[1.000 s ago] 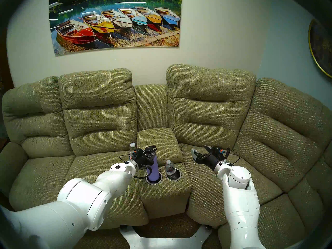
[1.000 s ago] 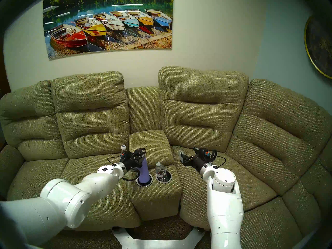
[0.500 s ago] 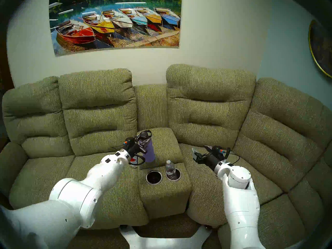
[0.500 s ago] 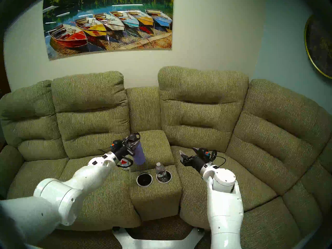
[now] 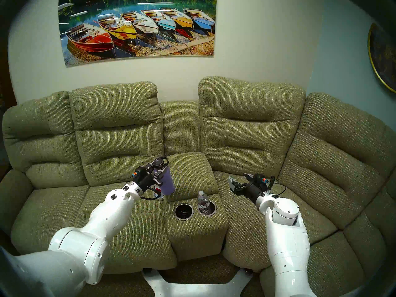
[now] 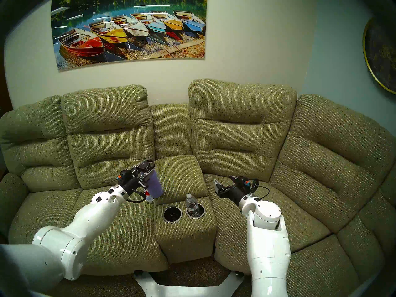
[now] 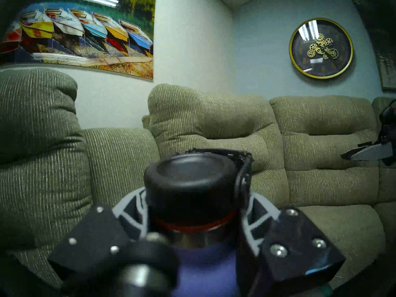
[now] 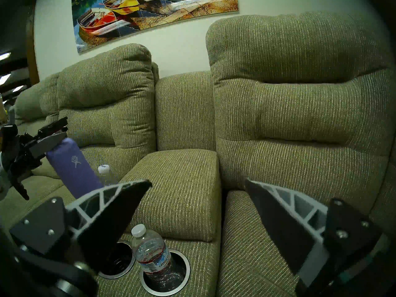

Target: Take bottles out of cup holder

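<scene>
Now clear of the cup holder (image 5: 183,212), the lavender flask (image 5: 167,184) hangs tilted in the left gripper (image 5: 157,174) fingers clamped at its neck for carrying aside, while the right gripper (image 5: 237,179) waits wide beside the small clear bottle (image 5: 203,201) seated in the right well.

Head pair overlooks sofa (image 5: 246,127); wrist views low, perhaps tilted.

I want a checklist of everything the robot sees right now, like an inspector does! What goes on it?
Surface: green sofa with a centre console.
Job's things: lavender flask lifted clear and tilted; small clear bottle stands in the right well; left well empty.
Clutter: labelled bottle on the seat, mostly hidden behind the flask.
Grippers: left gripper shut on the flask; right gripper open, holding nothing.
Cables: black cable looped at the left wrist.
Surroundings: boat picture, wall clock.
</scene>
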Robot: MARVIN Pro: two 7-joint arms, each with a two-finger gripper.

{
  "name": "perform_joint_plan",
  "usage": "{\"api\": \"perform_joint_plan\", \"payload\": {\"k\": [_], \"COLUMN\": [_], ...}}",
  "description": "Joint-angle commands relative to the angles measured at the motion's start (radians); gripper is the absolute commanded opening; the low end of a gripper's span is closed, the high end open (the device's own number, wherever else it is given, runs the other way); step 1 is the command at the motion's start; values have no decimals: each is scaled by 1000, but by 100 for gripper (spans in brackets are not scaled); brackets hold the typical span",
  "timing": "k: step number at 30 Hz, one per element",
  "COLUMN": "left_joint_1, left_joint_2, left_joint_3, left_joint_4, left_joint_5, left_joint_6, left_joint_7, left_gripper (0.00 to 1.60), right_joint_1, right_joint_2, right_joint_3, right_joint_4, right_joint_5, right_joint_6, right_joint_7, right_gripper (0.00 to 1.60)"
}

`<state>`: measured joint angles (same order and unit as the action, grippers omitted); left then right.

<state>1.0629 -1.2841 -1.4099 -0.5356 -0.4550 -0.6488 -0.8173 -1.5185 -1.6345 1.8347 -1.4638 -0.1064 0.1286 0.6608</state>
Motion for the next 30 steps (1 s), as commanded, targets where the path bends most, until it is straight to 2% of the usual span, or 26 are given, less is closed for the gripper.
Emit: {"api": "perform_joint_plan", "payload": {"k": [1,3,6,8,10,11,15,17,20,30], "left_joint_1": [62,71,101,97,72,58,13,-7,-24,-68], "left_joint_2": [56,66,71,55,40,32,10,-1,-12,-26], "left_joint_3": [1,9,9,4,15,18,38,41,53,87], "left_joint_4": [-120,-119,-146,-114,-48,-19,87,130,174,232], "left_joint_5": [46,80,119,126,157,163,203,207,234,289], "left_joint_6": [14,6,31,30,-42,-36,-93,-92,-105,-115], "left_joint_7": [86,122,181,206,220,225,243,247,286,344], "left_gripper": [0,0,0,0,0,0,0,0,0,0], "right_joint_1": [8,8,8,7,7,7,8,8,9,10], "right_joint_2": [1,1,1,1,1,1,1,1,1,1], "right_joint_3": [1,1,1,1,1,1,1,1,1,1], "right_joint_4": [-24,-24,-26,-27,-27,-27,-26,-25,-23,-21], "right_joint_5": [3,3,2,2,2,2,2,2,2,2], "right_joint_6": [-4,-3,-3,-2,-2,-2,-3,-3,-4,-4], "right_joint_7": [1,1,1,1,0,0,1,1,1,1], "right_gripper": [160,160,160,160,160,160,160,160,160,160]}}
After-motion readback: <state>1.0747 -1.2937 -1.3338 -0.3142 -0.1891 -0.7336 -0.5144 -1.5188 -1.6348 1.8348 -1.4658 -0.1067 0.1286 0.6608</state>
